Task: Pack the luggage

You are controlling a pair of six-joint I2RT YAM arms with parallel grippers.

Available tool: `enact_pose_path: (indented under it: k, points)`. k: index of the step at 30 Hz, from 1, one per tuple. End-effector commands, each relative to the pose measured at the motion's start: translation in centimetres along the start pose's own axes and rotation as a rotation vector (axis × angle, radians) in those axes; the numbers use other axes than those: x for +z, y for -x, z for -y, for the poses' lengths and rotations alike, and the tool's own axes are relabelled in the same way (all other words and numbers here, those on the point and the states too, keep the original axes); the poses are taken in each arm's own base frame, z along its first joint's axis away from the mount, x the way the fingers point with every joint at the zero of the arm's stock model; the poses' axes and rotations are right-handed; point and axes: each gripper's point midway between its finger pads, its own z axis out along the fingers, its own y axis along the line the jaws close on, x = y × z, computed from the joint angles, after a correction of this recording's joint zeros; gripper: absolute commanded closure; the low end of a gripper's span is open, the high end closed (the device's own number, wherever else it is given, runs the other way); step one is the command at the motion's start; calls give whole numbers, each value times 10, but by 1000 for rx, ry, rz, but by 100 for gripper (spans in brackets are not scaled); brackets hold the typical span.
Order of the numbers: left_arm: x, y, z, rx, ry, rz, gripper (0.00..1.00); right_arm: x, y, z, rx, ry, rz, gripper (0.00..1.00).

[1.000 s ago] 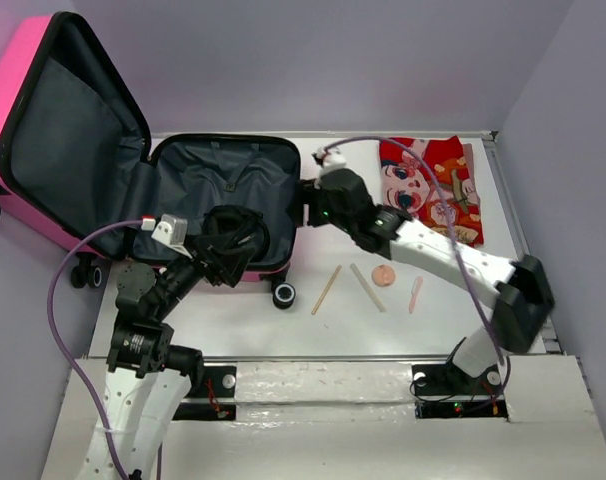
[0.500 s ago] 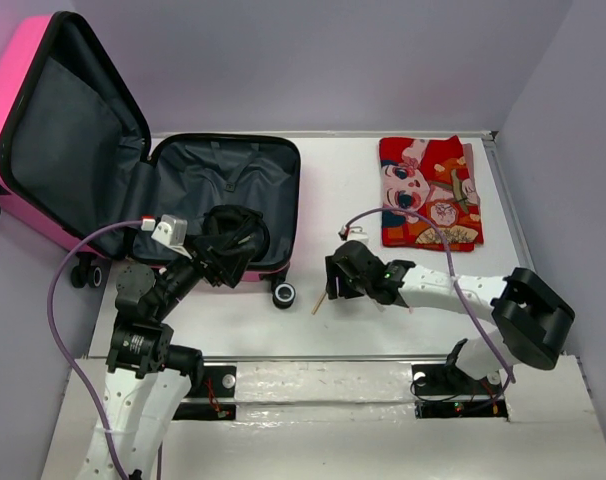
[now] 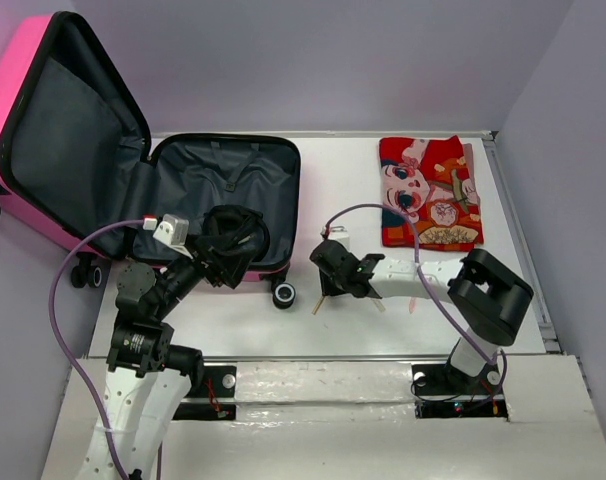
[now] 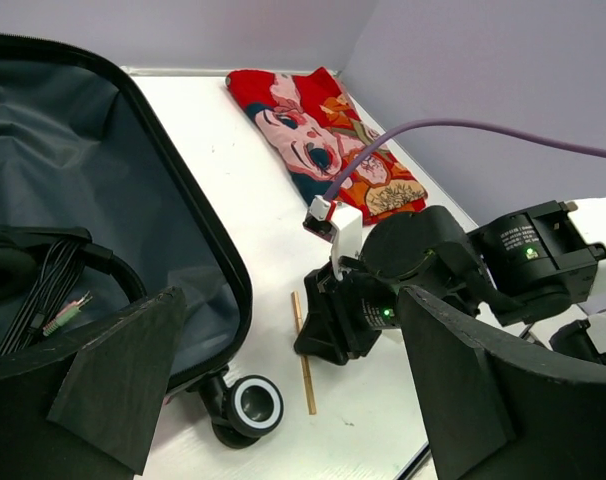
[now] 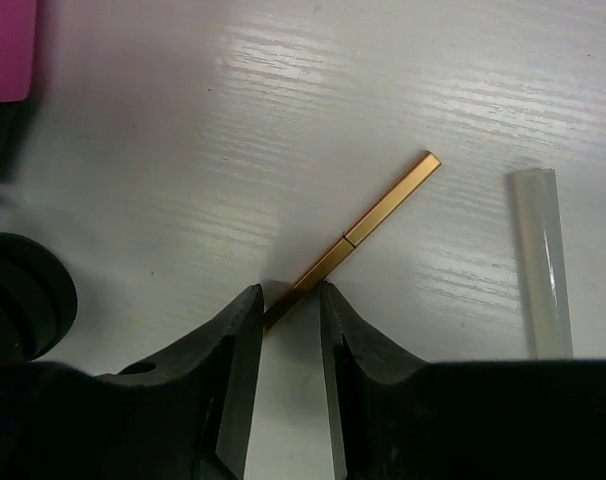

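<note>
The hot-pink luggage (image 3: 13, 110) lies open at the left, its lid propped up and its grey-lined base (image 3: 223, 175) flat on the table. A bundle of black cables (image 3: 233, 228) lies in the base, and it also shows in the left wrist view (image 4: 43, 290). My left gripper (image 3: 221, 258) is open and empty over the base's near edge (image 4: 288, 300). My right gripper (image 3: 327, 284) is down on the table with its jaws closing around the upper end of a thin gold stick (image 5: 378, 215). The stick's free end shows below the gripper (image 4: 305, 360).
A red cartoon-print cloth (image 3: 428, 190) lies at the back right. A clear plastic stick (image 5: 543, 260) lies just right of the gold stick. A black suitcase wheel (image 3: 283, 294) stands close to the left of my right gripper.
My right arm swung from the suitcase rim down to the table, then slid slightly left onto the gold stick. My left arm has not moved.
</note>
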Motion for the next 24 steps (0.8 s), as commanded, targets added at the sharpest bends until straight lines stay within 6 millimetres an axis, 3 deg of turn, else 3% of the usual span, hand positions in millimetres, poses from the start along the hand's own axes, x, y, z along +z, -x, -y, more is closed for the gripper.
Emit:
enact_pose_path:
  k: [1, 8, 11, 14, 18, 19, 22, 24]
  points:
    - [1, 12, 7, 25, -39, 40, 1, 2, 11, 6, -14, -68, 34, 72]
    - [1, 11, 6, 22, -33, 40, 1, 10, 10, 7, -44, -99, 15, 73]
    - [1, 11, 6, 23, -32, 42, 1, 11, 17, 2, -29, -99, 32, 93]
    - [1, 11, 6, 21, -32, 42, 1, 2, 38, 0, -20, -104, 93, 93]
    - [1, 12, 7, 23, -33, 46, 1, -35, 88, -7, -22, -83, 239, 93]
    - [1, 12, 6, 23, -31, 45, 1, -58, 111, -13, -1, -47, 304, 93]
    - [0, 12, 7, 22, -33, 46, 1, -92, 144, -24, -32, 20, 400, 93]
    - [0, 12, 7, 22, -35, 45, 1, -117, 172, -45, -59, 125, 482, 93]
